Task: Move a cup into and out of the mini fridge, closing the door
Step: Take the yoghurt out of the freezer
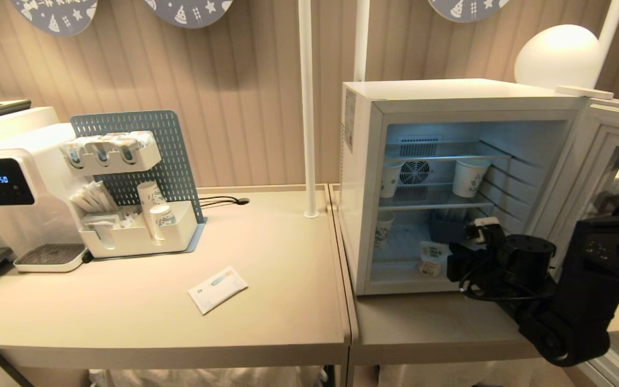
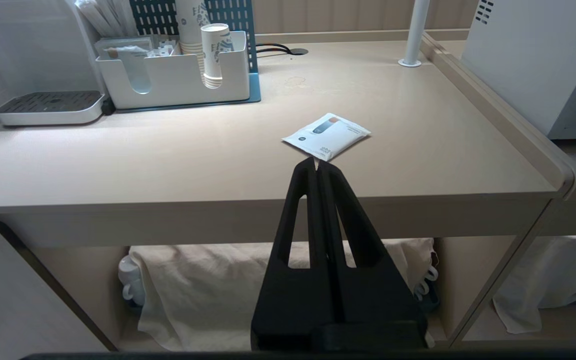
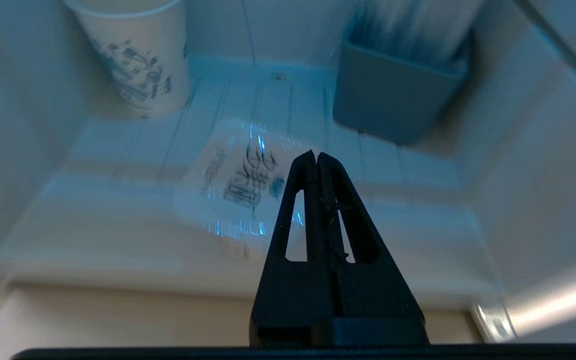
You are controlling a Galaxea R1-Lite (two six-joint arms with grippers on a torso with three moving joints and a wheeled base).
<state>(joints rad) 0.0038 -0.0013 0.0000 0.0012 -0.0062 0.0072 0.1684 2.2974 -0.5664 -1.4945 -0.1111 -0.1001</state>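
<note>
The mini fridge (image 1: 360,188) stands at right of frame on the worktop (image 1: 288,301), its door (image 1: 610,177) swung wide, giving access. The cup (image 1: 432,259) sits on the fridge floor near the front lip, within easy reach. Right claw (image 1: 479,228) hangs at the opening, clenched and empty, apparently mid-approach. Left claw (image 2: 316,162) is clenched, parked before the worktop.

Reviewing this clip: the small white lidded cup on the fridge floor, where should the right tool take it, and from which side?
Probably across the cup's squat side wall, below the flat lid, coming level through the mini fridge's open front. It stands upright near the front edge; a wire shelf overhead likely blocks a top approach. The right tool is shut and must open first.
</note>
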